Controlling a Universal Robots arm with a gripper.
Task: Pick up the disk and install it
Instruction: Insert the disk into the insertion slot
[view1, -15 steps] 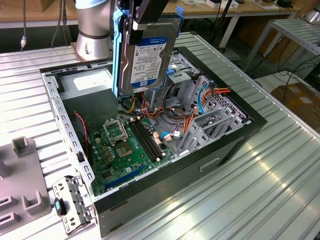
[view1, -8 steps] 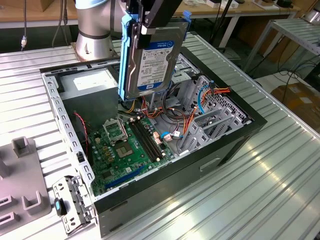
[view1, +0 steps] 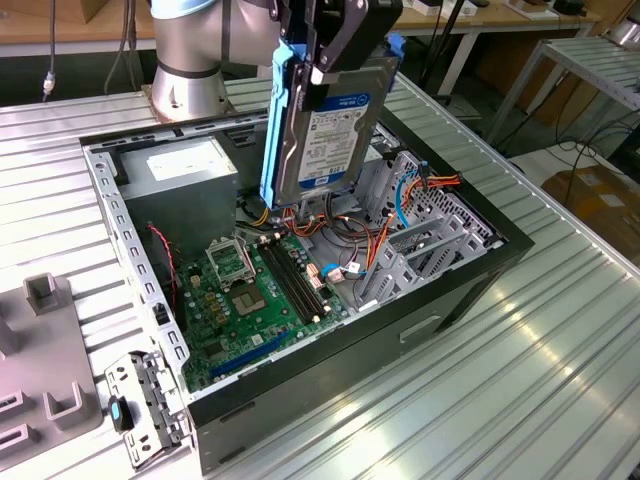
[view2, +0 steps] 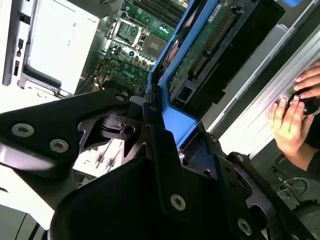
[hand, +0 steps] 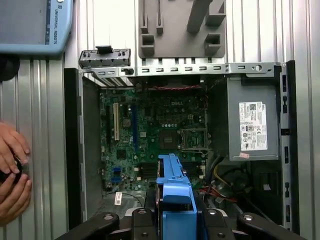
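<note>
Above the open computer case (view1: 330, 372), claw (view1: 318, 72) clenched on upright disk (view1: 327, 135); motherboard (view1: 255, 305) inside

The disk (view1: 330, 130) shows dull metal and smooth blue plastic — the table (view1: 540, 350), ribbed shiny metal.

Disk (view2: 212, 42) clamped on edge above the motherboard (view2: 127, 57)

The black gripper (view2: 172, 125) pinched the disk at the end of its bright blue side rail (view2: 186, 37), with the drive's green circuit board in plain view. Beyond it lay the motherboard and, beside that, a silver power supply (view2: 55, 45). A person's hand (view2: 290, 120) rested on a dark object (view2: 312, 105) at the ribbed metal table (view2: 277, 67).
</note>
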